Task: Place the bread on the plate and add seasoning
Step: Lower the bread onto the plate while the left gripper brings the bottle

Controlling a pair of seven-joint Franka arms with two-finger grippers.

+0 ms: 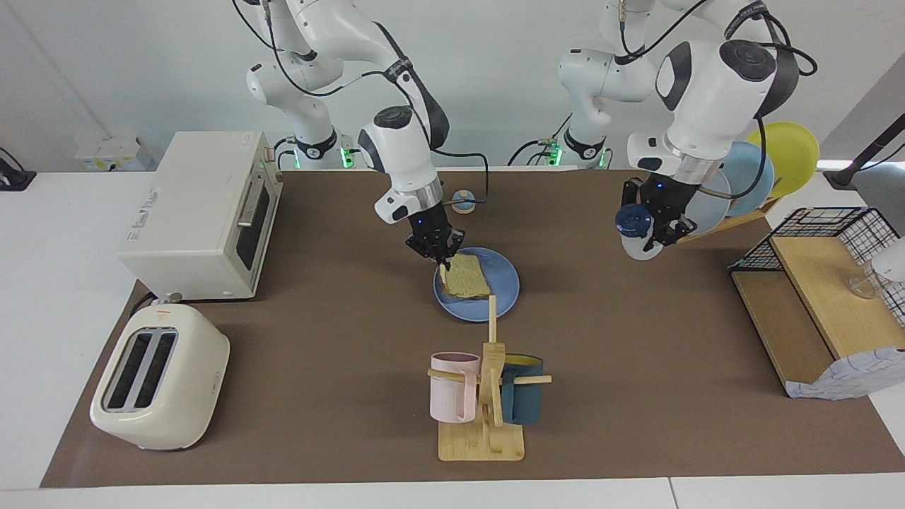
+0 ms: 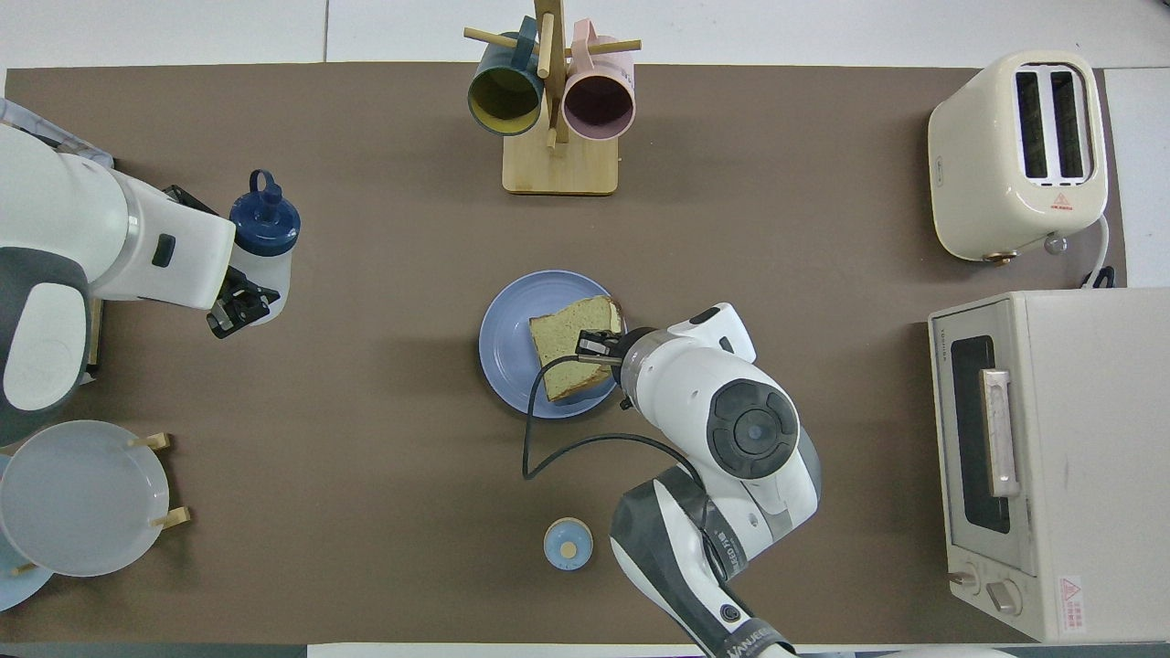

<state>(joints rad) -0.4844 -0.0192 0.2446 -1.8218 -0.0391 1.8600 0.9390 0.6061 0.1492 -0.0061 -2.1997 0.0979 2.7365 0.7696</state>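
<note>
The toaster oven (image 1: 205,212) and the toaster (image 1: 159,378) stand at the right arm's end of the counter (image 1: 318,339), well apart from the work.

Next comes the right claw (image 1: 442,263), low over the plate (image 1: 505,300) and clenched on one corner of the bread (image 1: 468,277). The slice lies on the plate or very nearly so; I cannot tell whether the gripped corner has settled. It sits toward the plate's rim on the right arm's side. A small blue dome (image 1: 463,200) rests nearer the robots than the plate. The mug rack (image 1: 488,396) stands farther from them.

The left claw (image 1: 661,230) hangs over bare counter toward the left arm's end, grasping the seasoning (image 1: 638,240). The bottle is tipped well off upright, its dark cap turned away from the robots. The spare plates (image 1: 749,177) stand in their rack just beside it.

From the left claw the bread lies straight toward the right arm's end, well apart, with open counter between. The likely hindrance is the right arm's wrist over the plate. It would probably need to let go and clear off before the shaker can come over the slice.
</note>
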